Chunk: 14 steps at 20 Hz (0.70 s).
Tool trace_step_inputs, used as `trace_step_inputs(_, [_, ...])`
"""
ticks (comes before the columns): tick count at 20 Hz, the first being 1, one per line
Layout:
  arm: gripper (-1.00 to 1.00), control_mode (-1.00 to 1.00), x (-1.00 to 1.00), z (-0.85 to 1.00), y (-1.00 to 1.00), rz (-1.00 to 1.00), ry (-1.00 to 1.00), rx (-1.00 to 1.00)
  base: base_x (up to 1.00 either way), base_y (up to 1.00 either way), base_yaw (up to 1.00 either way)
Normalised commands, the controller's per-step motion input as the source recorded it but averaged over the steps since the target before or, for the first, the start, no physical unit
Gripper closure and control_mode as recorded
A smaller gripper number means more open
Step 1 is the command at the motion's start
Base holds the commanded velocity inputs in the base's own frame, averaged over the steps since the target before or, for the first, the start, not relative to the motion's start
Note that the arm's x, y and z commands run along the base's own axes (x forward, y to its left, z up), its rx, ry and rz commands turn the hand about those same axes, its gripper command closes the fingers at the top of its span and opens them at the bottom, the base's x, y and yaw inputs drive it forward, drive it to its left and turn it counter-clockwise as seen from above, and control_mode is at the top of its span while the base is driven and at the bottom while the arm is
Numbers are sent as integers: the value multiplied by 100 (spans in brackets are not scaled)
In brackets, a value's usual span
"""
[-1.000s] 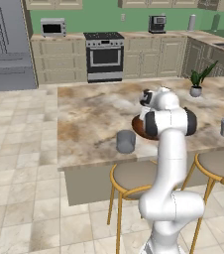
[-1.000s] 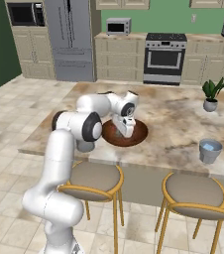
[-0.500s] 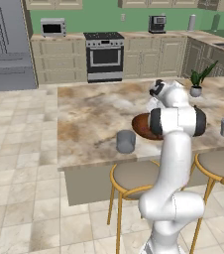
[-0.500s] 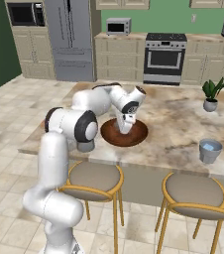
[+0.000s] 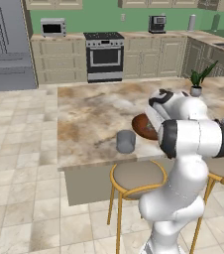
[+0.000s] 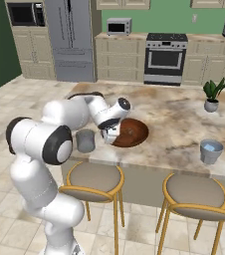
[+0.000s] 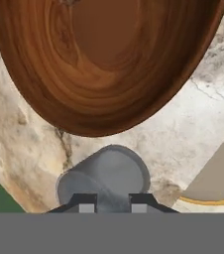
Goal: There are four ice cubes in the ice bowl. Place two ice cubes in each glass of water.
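Wooden ice bowl (image 7: 109, 59) sat beyond the near glass (image 7: 104, 176); your tool (image 7: 111, 204) hovered there, grip state unclear, likely delivering ice.

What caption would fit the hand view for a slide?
Looking down past the gripper at a grey-blue glass on the marble counter, beside the wooden ice bowl.

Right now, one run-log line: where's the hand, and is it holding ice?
hand: between ice bowl and nearer glass | fingers: narrow gap | ice held: cannot tell
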Motion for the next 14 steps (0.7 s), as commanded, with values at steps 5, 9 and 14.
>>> trace_step_inputs(5, [100, -100, 4, 100, 8, -4, -1, 0, 0, 0, 0])
trace_step_inputs(9, [100, -100, 7, 84, 4, -1, 5, 0, 0, 0, 0])
trace_step_inputs(14, [100, -100, 13, -35, 12, 0, 25, -21, 0, 0, 0])
